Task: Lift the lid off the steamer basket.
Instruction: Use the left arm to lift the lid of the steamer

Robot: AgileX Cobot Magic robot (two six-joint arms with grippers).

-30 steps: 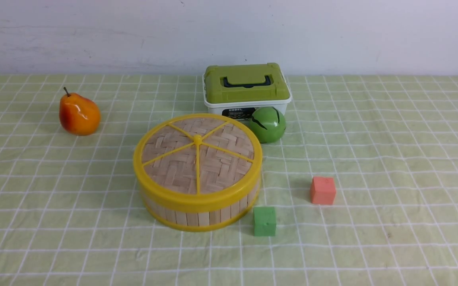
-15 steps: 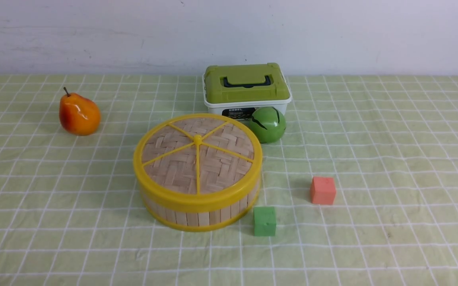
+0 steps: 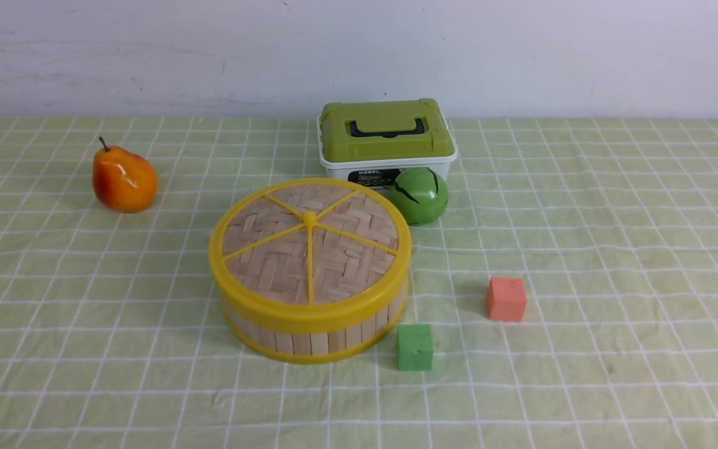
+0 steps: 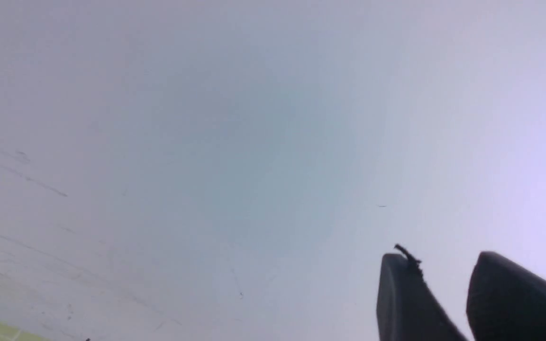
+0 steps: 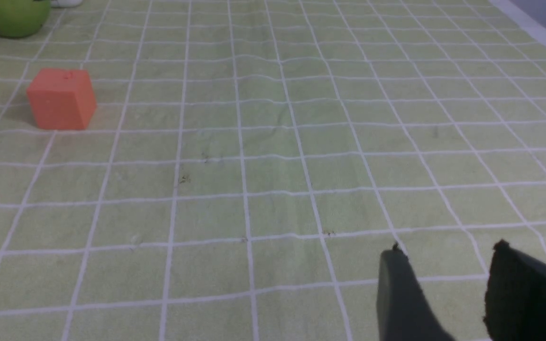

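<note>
The lid (image 3: 309,249), a woven bamboo disc with yellow rim, spokes and centre knob, sits closed on the steamer basket (image 3: 309,342) at the middle of the checked cloth. Neither gripper shows in the front view. My left gripper (image 4: 443,260) is open and empty, with only the pale wall behind it. My right gripper (image 5: 446,251) is open and empty, low over bare cloth, well to the right of the basket. Neither wrist view shows the basket or lid.
A white box with green lid (image 3: 384,134) and a green ball (image 3: 420,195) stand just behind the basket. A green cube (image 3: 415,347) sits by its front right, an orange cube (image 3: 506,299) further right, also in the right wrist view (image 5: 61,98). A pear (image 3: 123,179) lies far left.
A small dark bit showed at the front view's lower left edge half a second ago and is out of view now. The objects have not moved.
</note>
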